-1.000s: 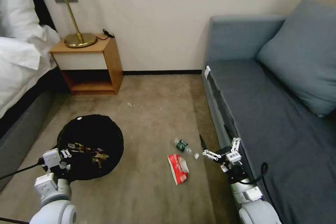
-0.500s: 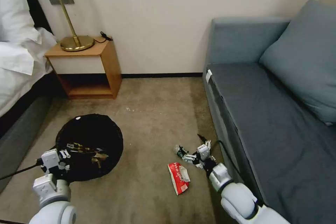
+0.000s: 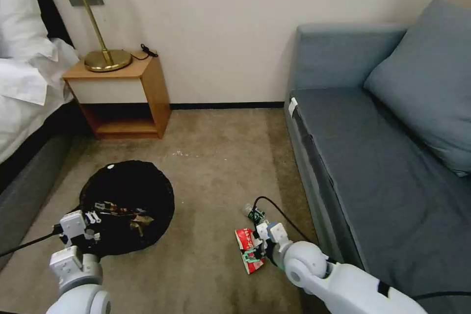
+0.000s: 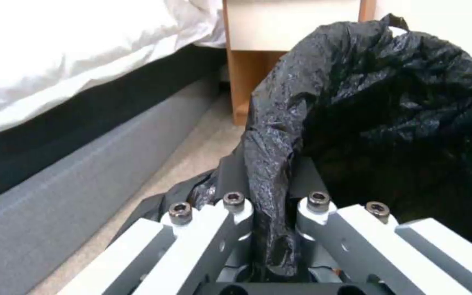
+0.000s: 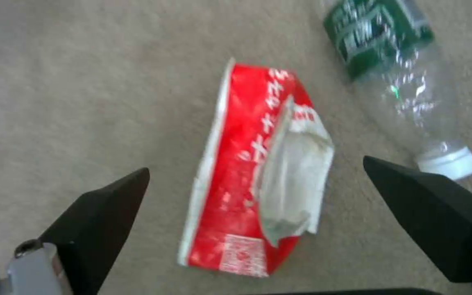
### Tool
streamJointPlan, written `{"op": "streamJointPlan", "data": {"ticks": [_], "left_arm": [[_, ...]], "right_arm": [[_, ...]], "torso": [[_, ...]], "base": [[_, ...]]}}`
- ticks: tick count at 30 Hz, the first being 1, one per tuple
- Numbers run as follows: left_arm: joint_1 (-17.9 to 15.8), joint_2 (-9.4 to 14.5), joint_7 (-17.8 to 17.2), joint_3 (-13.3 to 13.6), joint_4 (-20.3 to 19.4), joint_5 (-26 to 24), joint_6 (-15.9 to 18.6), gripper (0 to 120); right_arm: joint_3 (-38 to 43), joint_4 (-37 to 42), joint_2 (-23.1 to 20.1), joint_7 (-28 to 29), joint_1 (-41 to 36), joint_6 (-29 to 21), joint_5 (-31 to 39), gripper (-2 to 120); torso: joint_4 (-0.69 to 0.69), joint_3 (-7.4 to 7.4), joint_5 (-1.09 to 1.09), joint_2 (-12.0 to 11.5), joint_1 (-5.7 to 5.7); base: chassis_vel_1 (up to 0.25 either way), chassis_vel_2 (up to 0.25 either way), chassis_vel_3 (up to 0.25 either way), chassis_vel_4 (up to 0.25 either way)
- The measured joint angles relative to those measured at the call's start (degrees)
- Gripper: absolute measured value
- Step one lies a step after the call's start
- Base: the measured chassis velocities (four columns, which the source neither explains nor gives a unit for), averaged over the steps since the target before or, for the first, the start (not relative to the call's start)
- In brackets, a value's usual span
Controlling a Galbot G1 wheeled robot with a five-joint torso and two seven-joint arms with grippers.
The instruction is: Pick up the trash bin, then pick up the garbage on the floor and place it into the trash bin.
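Black-bagged round trash bin point(image 3: 126, 206) sits on the beige carpet point(image 3: 211, 167), a fold of its crinkled liner point(image 4: 271, 164) clamped between the left gripper's point(image 3: 88, 219) fingers. Over by the grey sofa point(image 3: 373, 157), the right gripper point(image 3: 257, 245) hangs with its dark fingertips point(image 5: 99, 209) spread wide either side of the flat red-and-white wrapper point(image 5: 258, 172). Just beyond one fingertip lies the clear green-labelled bottle point(image 5: 394, 78), its white cap nearest that tip.

My trash bin point(image 3: 128, 206), lined with crinkled black plastic, stands on the carpet. A flattened red-and-white wrapper point(image 5: 258, 172) lies just beside a green-labelled clear bottle point(image 5: 394, 78) on its side.
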Motion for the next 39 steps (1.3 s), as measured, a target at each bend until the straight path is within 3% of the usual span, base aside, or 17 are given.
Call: {"op": "streamJointPlan", "data": {"ticks": [3, 6, 10, 15, 19, 28, 30, 35, 39], "left_arm": [[0.06, 0.16, -0.09, -0.15, 0.03, 0.02, -0.11, 5], [0.2, 0.2, -0.18, -0.18, 0.03, 0.09, -0.2, 5], [0.64, 0.2, -0.24, -0.07, -0.16, 0.48, -0.31, 5], [0.77, 0.2, -0.29, -0.06, -0.22, 0.54, -0.38, 5], [0.76, 0.14, -0.39, 0.05, 0.2, 0.54, -0.41, 5], [0.39, 0.2, -0.4, 0.19, 0.25, 0.44, -0.23, 5], [0.1, 0.23, -0.4, 0.19, 0.27, 0.38, -0.15, 5], [-0.21, 0.24, -0.4, 0.25, 0.61, 0.35, -0.03, 5], [-0.54, 0.31, -0.19, 0.37, 1.22, 0.19, 0.06, 5]], "right_arm": [[-0.15, -1.1, 0.38, -0.52, 0.04, 0.0, -0.85, 98], [0.11, -1.88, 0.93, -1.09, -0.22, -0.04, -1.51, 88], [1.58, -3.79, 1.87, -3.29, -0.98, 0.25, -3.88, 70], [2.41, -4.31, 1.89, -4.7, -1.75, 1.44, -5.12, 57], [2.93, -5.59, 2.04, -5.81, -2.26, 3.31, -6.94, 37], [3.08, -6.16, 2.4, -6.94, -3.02, 5.01, -8.88, 11], [2.92, -6.25, 2.16, -8.02, -3.6, 6.69, -10.09, 0], [2.93, -6.29, 1.97, -8.25, -3.85, 8.21, -12.16, 0], [3.19, -7.1, 1.98, -11.24, -3.78, 22.0, -16.0, 0]], "torso": [[0.0, 0.0, 0.0, 0.0, 0.0], [0.0, 0.0, 0.0, 0.0, 0.0], [0.0, 0.0, 0.01, 0.0, 0.0], [0.0, 0.0, 0.0, 0.0, 0.0], [0.0, 0.0, 0.0, 0.0, 0.01], [0.0, 0.0, 0.01, 0.0, 0.0], [0.0, 0.0, 0.01, 0.0, 0.01], [0.0, 0.0, 0.01, 0.0, 0.0], [-0.01, 0.0, 0.01, 0.0, 0.01]], "base": [[0.0, 0.0, 0.0, 0.0], [0.0, 0.0, 0.0, 0.0], [0.0, 0.0, 0.0, 0.0], [0.0, 0.0, 0.0, 0.0], [0.0, 0.0, 0.0, 0.0], [0.0, 0.0, 0.0, 0.0], [0.0, 0.0, 0.0, 0.0], [0.0, 0.0, 0.0, 0.0], [0.0, 0.0, 0.0, 0.0]]}}
